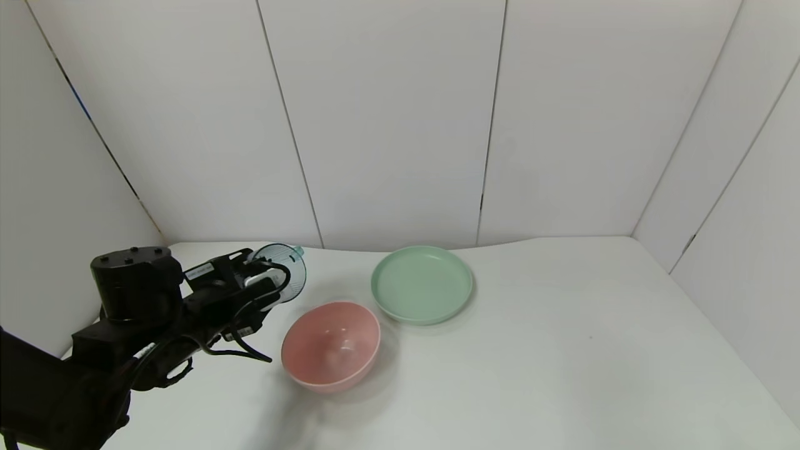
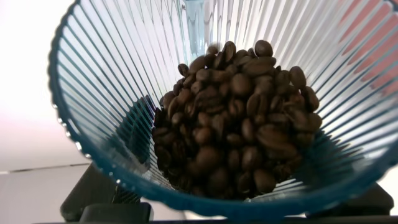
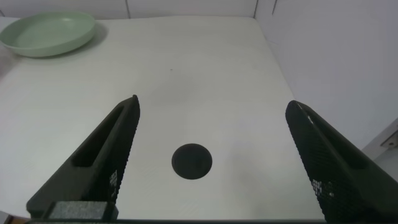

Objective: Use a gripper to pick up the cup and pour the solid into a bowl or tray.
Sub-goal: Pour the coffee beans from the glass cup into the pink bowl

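Observation:
My left gripper [image 1: 269,278] is shut on the ribbed blue-grey cup [image 1: 284,270] and holds it above the table's left rear, left of and behind the pink bowl [image 1: 331,345]. The cup is about upright with its mouth up. In the left wrist view the cup [image 2: 93,93] fills the picture and the dark brown beans [image 2: 236,124] lie heaped inside it. The pink bowl looks empty. My right gripper [image 3: 211,118] is open and empty over the table's right side; it does not show in the head view.
A shallow pale green plate [image 1: 422,284] stands right behind the bowl, also in the right wrist view [image 3: 46,34]. A round black spot [image 3: 191,161] marks the table under my right gripper. White walls close the back and both sides.

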Controlling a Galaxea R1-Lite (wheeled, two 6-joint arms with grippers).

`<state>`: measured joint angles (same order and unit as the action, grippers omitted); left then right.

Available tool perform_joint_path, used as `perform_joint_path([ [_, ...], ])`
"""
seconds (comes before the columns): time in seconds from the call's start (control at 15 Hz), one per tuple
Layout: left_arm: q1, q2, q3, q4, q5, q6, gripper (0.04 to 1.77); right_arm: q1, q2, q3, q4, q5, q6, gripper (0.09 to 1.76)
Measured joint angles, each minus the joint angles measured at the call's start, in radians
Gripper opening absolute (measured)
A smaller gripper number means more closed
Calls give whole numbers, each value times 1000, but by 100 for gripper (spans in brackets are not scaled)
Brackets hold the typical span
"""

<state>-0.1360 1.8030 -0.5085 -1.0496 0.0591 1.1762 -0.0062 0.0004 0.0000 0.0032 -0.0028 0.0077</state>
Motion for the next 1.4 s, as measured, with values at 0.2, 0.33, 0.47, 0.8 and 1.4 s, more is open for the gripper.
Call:
perform_joint_path([
  [0.2, -13, -7, 0, 1, 0, 95, 131, 0, 0, 0, 0, 0, 0, 171],
  [0.33, -35, -9, 0, 4, 1, 112, 131, 0, 0, 0, 0, 0, 0, 171],
  [0.47, -45, -10, 4, 10, 4, 155, 131, 0, 0, 0, 0, 0, 0, 171],
  [0.8, -47, -12, 3, 14, 14, 294, 131, 0, 0, 0, 0, 0, 0, 171],
  [1.4, -70, -15, 6, 18, 66, 419, 131, 0, 0, 0, 0, 0, 0, 171],
])
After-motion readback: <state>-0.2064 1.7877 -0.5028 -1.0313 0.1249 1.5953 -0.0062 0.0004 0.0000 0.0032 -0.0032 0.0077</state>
